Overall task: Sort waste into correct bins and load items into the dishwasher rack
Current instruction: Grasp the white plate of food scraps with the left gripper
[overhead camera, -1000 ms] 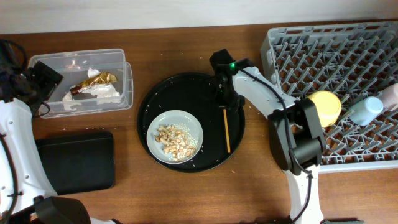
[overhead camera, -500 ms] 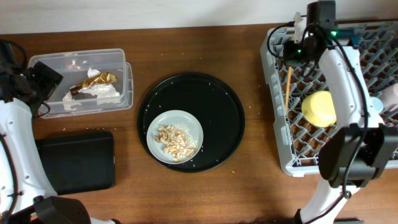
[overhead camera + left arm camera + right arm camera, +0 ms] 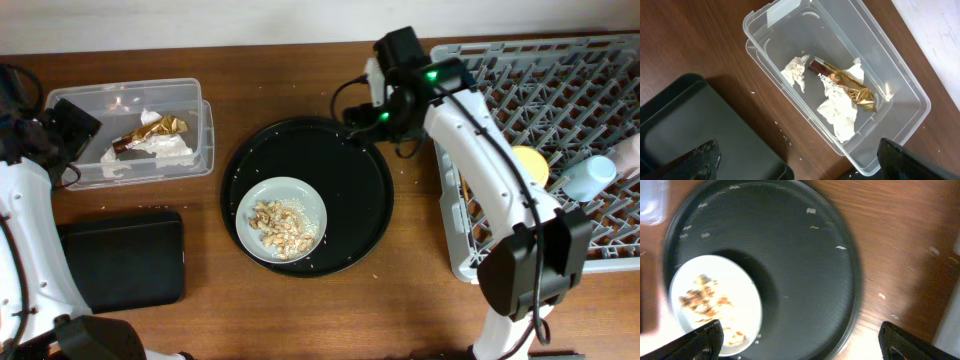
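clear rectangular plastic tub (image 3: 840,45): gold-brown snack wrapper (image 3: 847,89), crumpled white tissue (image 3: 840,114). pale grey round plate (image 3: 300,194): beige crumbly scraps (image 3: 280,228). left gripper (image 3: 800,160), right gripper (image 3: 802,340) spread, empty.

**Operator:** What kind of site is being shown?

**Technician:** A robotics lab bench is standing in for a dish-clearing station. A wooden surface (image 3: 300,310) is carrying a grey dishwasher rack (image 3: 560,70), a clear tub (image 3: 80,108) and a black tray (image 3: 120,260), and a cabled robot arm (image 3: 470,140) is reaching over it.

Wooden table (image 3: 300,80): tub (image 3: 203,125), flat tray (image 3: 120,262), round tray (image 3: 350,195), rack (image 3: 560,70).
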Motion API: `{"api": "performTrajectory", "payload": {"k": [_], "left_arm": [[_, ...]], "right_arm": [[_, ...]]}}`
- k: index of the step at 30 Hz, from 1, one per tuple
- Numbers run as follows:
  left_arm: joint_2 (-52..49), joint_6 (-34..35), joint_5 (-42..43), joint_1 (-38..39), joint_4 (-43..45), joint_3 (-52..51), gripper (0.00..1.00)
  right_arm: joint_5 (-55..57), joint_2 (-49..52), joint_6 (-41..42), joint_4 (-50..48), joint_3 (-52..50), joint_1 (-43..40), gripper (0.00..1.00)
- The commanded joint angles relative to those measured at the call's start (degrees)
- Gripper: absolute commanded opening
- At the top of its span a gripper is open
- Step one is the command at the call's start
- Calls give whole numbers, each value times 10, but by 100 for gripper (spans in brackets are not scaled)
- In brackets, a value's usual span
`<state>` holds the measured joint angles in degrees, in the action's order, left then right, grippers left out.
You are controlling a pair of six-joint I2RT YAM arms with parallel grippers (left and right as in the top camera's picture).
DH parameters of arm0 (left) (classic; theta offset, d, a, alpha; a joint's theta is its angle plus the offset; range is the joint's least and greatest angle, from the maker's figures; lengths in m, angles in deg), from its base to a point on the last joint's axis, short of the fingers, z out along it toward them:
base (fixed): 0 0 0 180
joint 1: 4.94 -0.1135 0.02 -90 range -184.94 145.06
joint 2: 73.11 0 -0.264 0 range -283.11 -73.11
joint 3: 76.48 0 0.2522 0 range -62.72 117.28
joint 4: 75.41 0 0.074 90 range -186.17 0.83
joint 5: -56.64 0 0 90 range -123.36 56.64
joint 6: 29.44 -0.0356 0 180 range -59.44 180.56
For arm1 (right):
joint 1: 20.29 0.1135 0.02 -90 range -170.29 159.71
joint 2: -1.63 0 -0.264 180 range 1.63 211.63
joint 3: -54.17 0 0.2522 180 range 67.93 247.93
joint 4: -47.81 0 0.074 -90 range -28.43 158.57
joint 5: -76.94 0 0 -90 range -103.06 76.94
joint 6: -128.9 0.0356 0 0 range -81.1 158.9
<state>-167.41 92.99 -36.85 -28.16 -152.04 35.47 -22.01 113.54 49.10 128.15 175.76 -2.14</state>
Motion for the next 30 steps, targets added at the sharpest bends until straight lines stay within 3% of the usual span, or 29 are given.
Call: {"api": "performTrajectory", "payload": {"k": [1,4,6,9,17,20,22,24,25,28,30], "left_arm": [[-2,1,-4,-2,0,1,99],[-2,1,-4,-2,0,1,99],[-2,1,-4,-2,0,1,99],[-2,1,-4,-2,0,1,100],[-2,1,-4,-2,0,1,99],[-2,1,187,-2,-73,1,99],[-2,-68,297,14,-91,1,99],[-2,-163,391,76,-89,1,99],[-2,-186,391,122,-86,1,99],[-2,-199,288,278,-86,1,99],[-5,-154,199,368,-89,1,99]], "right_arm": [[103,-40,60,62,41,-81,98],[198,-63,59,132,101,-216,98],[198,-60,56,151,102,-315,98],[197,-59,55,151,102,-395,98],[197,-58,55,151,102,-414,98],[197,-58,55,151,102,-414,98],[197,-58,55,151,102,-414,98],[197,-58,55,151,102,-414,98],[197,-58,55,151,102,-414,98],[197,-58,55,151,102,-414,98],[197,-58,55,151,102,-414,98]]}}
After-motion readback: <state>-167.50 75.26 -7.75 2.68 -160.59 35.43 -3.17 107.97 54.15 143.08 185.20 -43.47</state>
